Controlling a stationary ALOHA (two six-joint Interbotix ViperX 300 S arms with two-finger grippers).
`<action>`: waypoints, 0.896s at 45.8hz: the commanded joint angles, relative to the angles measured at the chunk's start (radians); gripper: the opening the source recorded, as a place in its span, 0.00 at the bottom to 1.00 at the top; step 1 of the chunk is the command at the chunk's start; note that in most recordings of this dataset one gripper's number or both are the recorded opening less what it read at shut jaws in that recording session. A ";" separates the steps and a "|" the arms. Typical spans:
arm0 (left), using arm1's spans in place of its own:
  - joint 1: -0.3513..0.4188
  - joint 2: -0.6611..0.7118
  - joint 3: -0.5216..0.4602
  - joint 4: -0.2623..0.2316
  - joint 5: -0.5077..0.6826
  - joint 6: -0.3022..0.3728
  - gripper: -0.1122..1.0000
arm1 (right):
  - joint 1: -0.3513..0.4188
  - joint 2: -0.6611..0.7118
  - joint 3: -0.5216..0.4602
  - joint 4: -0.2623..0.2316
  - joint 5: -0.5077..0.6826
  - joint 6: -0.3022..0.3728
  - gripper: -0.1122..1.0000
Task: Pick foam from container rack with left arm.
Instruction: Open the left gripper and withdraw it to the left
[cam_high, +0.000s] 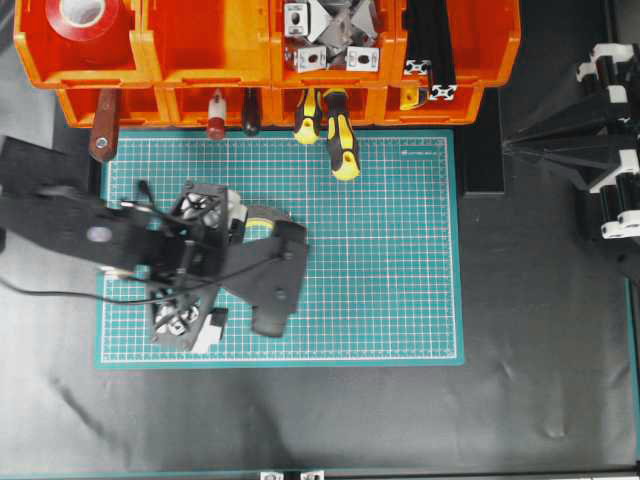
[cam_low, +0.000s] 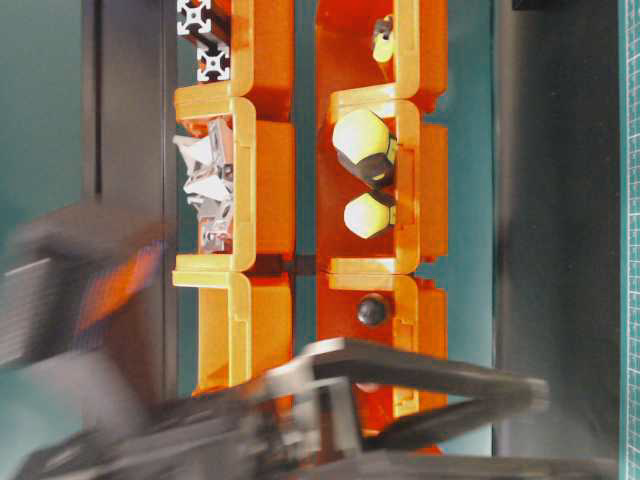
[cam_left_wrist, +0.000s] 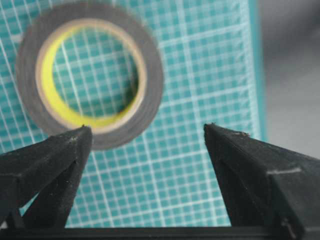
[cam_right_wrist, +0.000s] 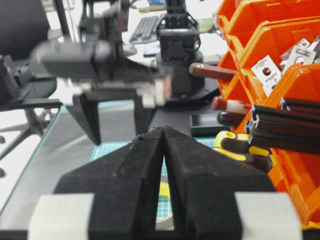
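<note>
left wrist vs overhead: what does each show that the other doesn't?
Left wrist only: a clear view of the dark grey foam tape roll with yellow liner lying flat on the mat, outside the open black left gripper, nothing between its fingers.

Overhead only: the orange plastic bin rack, a red tape roll, yellow-handled tools, and the parked right arm. The foam is partly hidden there.

Both: the green gridded cutting mat.

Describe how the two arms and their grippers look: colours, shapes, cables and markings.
The left arm is black and jointed, with thin black cables and a pale round dot; its left gripper has two black wedge-shaped fingers. The right arm is black with white clips. The right gripper has black foam-textured fingers and pale blocks at the base.
</note>
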 joint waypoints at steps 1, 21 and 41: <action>-0.015 -0.107 0.011 0.005 -0.038 -0.014 0.92 | 0.005 0.005 -0.032 0.002 -0.006 0.002 0.10; -0.044 -0.456 0.176 0.005 -0.175 0.018 0.89 | 0.005 0.005 -0.031 0.002 -0.005 0.002 0.10; -0.034 -0.795 0.428 0.005 -0.373 0.015 0.89 | 0.005 0.002 -0.029 0.002 0.000 0.002 0.10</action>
